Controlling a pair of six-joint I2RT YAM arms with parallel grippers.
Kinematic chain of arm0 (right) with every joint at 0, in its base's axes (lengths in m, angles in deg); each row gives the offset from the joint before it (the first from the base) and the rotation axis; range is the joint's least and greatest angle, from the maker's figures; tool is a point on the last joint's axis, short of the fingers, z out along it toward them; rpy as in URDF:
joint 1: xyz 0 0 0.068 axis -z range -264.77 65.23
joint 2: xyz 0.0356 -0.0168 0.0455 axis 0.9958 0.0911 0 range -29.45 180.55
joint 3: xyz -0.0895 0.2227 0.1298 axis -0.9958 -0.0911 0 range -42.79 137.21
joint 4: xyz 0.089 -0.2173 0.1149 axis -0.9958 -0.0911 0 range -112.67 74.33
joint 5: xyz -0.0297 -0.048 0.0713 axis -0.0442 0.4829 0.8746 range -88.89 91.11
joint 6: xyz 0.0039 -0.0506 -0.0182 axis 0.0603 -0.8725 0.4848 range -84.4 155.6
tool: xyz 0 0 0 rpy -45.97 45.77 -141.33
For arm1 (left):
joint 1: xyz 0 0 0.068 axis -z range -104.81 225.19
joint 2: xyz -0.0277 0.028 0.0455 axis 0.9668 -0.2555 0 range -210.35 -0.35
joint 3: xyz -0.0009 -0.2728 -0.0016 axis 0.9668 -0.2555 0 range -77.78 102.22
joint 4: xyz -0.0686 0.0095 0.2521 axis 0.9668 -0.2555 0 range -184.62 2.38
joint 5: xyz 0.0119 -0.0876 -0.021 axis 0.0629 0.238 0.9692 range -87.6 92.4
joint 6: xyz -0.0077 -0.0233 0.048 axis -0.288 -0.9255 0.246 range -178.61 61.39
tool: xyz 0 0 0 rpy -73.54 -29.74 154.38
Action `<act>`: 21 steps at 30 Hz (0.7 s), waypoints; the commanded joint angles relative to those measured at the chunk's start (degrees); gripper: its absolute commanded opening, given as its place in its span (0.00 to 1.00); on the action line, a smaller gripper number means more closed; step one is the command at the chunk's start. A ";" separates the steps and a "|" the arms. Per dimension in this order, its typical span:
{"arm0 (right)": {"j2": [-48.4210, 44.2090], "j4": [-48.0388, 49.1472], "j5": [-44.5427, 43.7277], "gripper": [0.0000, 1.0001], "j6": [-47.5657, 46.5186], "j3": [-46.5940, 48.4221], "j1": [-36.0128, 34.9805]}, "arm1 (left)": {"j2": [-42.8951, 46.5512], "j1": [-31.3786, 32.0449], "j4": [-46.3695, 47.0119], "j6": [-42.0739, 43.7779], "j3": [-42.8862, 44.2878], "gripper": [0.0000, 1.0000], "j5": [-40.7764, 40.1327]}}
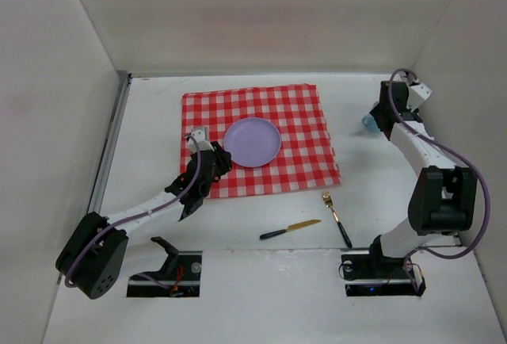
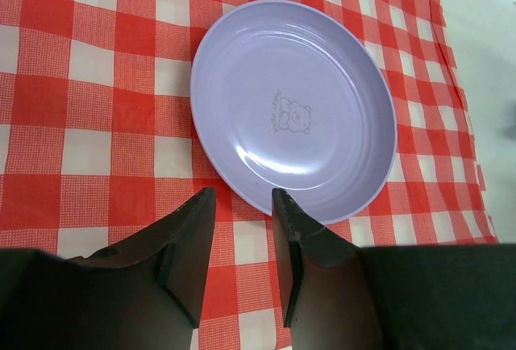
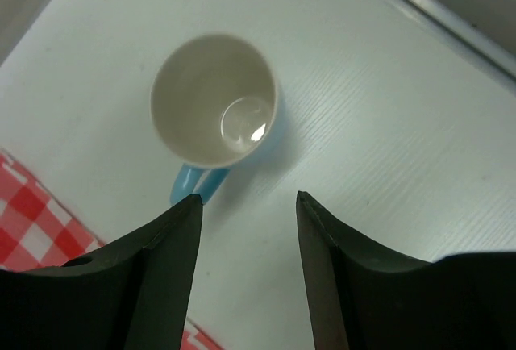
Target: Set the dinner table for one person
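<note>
Left end effector (image 2: 242, 197) gapes at glossy round plate (image 2: 294, 108), right end effector (image 3: 247, 198) over glazed mug (image 3: 214, 100)

The tabletop (image 1: 261, 288) is a large, flat, matte white rectangle, lying level. It spreads well beyond the red-and-white checked cloth (image 1: 301, 126) on every side but the back, reaching pale upright panels.

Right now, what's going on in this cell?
A place is being set on the table. The plate sits on the checked cloth; the left gripper hovers open and empty at its rim. The right gripper is open above an empty blue mug standing on bare table beside the cloth, not gripping it. The knife and fork lie on the near side of the table, off the cloth, untouched.
</note>
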 commanded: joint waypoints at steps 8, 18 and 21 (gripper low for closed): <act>7.03 -1.55 -0.75 0.49 0.42 9.05 4.80 | -0.43 -0.22 3.25 0.70 -0.69 0.32 -0.16; 11.95 -3.40 0.83 0.46 0.34 11.97 6.74 | -0.78 -1.01 3.69 0.25 -1.13 0.32 0.63; 13.44 -3.13 2.68 0.43 0.77 11.88 7.09 | -1.65 -1.10 3.78 0.25 -0.96 0.32 0.63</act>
